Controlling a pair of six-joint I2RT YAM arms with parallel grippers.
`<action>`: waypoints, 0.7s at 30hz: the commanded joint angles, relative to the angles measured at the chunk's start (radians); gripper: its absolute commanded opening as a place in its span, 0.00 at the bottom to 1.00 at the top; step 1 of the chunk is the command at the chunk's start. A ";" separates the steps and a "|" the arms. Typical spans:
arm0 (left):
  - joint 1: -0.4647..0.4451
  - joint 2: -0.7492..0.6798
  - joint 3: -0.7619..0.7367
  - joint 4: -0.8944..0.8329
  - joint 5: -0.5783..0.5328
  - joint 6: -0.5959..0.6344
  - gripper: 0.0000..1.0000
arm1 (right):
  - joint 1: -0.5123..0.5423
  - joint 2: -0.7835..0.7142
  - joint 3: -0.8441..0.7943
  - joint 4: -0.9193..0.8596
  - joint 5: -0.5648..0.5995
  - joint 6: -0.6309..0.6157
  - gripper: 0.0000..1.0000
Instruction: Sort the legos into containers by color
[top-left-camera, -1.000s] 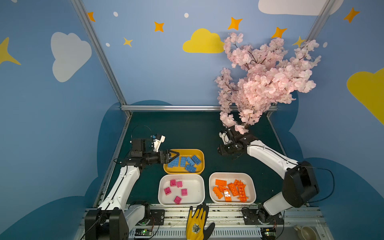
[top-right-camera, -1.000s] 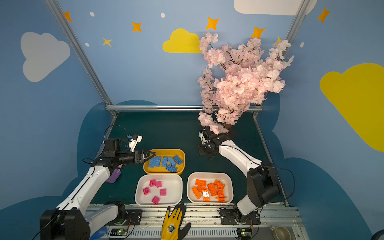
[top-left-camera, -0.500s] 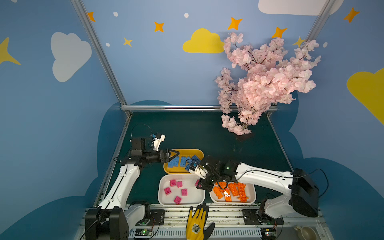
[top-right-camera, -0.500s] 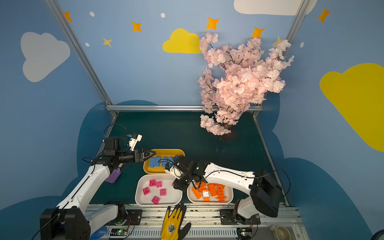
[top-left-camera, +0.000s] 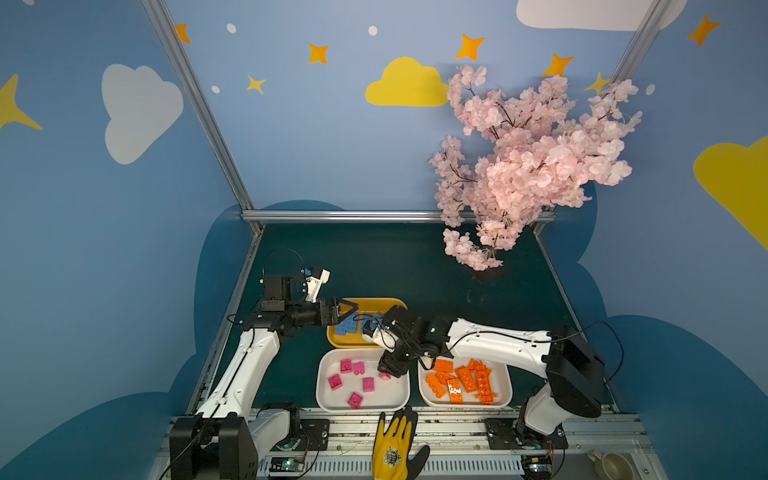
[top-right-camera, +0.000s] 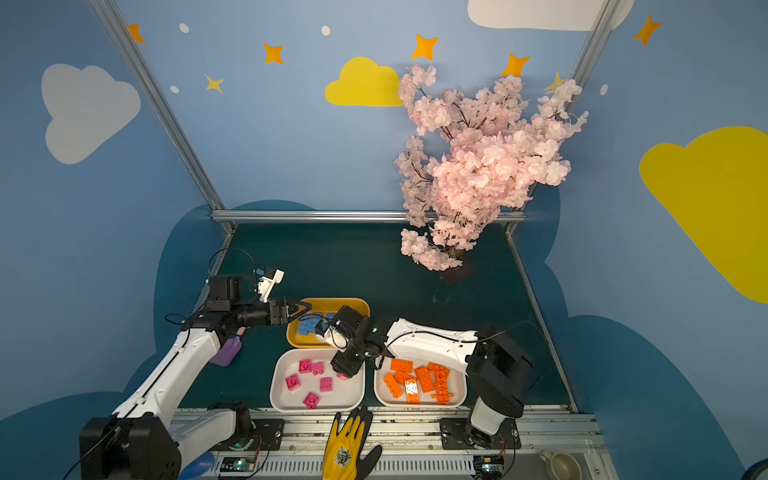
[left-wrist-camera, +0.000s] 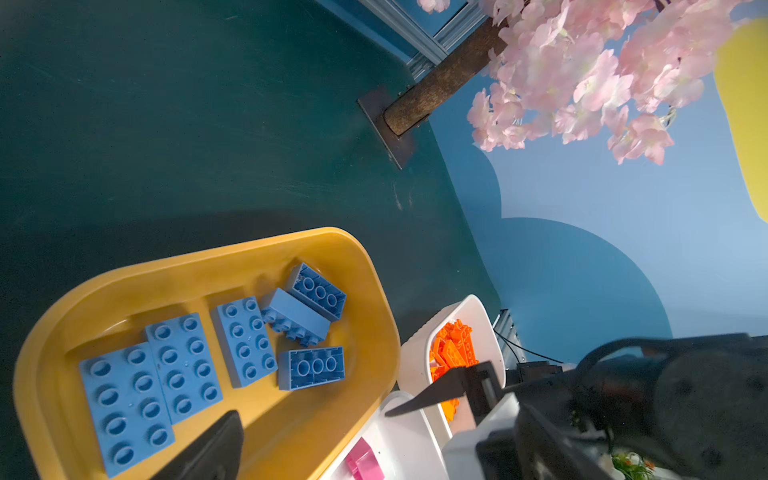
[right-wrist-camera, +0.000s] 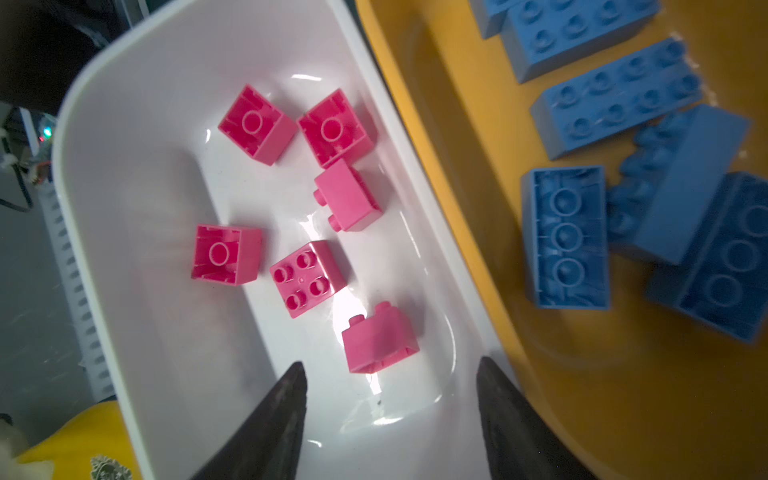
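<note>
Several light-blue legos (top-left-camera: 347, 326) (left-wrist-camera: 245, 340) lie in the yellow-orange container (top-left-camera: 374, 301) (left-wrist-camera: 208, 266). Pink legos (top-left-camera: 346, 365) lie in the front white container (top-left-camera: 390, 397) (right-wrist-camera: 166, 83), and orange ones (top-left-camera: 457, 380) fill the white container (top-left-camera: 503, 390) to its right. My left gripper (top-left-camera: 349, 309) (top-right-camera: 303, 309) (left-wrist-camera: 312, 414) hangs open and empty over the yellow container's left end. My right gripper (top-left-camera: 388, 370) (top-right-camera: 345, 370) (right-wrist-camera: 391, 363) is open above the right end of the pink container. One pink brick (right-wrist-camera: 380, 338) lies loose on its side just beyond the fingertips.
A pink blossom tree (top-left-camera: 528, 166) stands on a dark base (top-left-camera: 484, 272) at the back right. A yellow glove (top-left-camera: 395, 444) lies on the front rail. A purple object (top-right-camera: 226, 353) sits under my left arm, and a cup (top-left-camera: 611, 465) stands at the front right corner.
My right arm swung from beside the tree to the front, over the pink container. Its jaws, shut before, now stand apart with a pink brick below them. The left arm has not moved.
</note>
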 joint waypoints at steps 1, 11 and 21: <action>0.005 0.004 0.060 -0.083 -0.137 0.078 1.00 | -0.106 -0.120 -0.054 0.018 -0.048 0.056 0.67; 0.079 0.041 -0.045 0.175 -0.676 0.034 1.00 | -0.448 -0.263 -0.254 0.086 0.177 -0.003 0.78; 0.123 0.163 -0.110 0.444 -0.677 0.131 1.00 | -0.785 -0.229 -0.259 0.251 0.232 -0.026 0.86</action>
